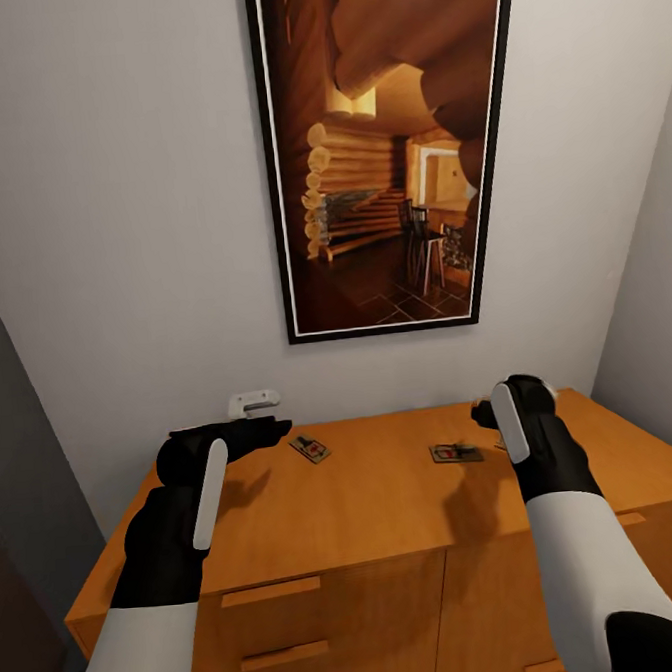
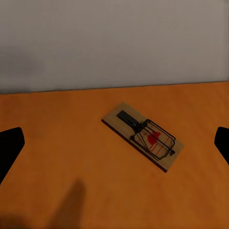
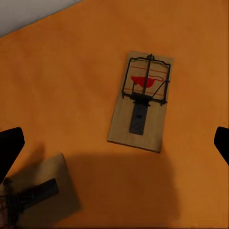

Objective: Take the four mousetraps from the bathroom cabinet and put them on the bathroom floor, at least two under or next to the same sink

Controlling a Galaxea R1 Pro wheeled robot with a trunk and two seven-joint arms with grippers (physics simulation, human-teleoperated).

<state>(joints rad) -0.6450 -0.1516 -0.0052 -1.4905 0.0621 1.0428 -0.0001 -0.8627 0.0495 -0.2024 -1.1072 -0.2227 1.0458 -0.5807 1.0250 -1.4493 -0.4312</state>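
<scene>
Still at the pick-up stage: both grippers, left [image 2: 114, 145] and right [image 3: 114, 143], hover spread wide over mousetraps [image 2: 142, 135] on the cabinet [image 1: 388, 503], next dropping to pinch one.

Bare cabinet [image 1: 388, 503] top around each mousetrap [image 1: 311, 448] — wall [image 1: 119, 241] blocks behind

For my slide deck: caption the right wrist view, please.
Open right gripper above two mousetraps lying on the cabinet top.

no readable text, labels or numbers anywhere; the mousetrap [image 2: 141, 135] bears just a red mark without letters, and so does the second mousetrap [image 3: 140, 100].
</scene>
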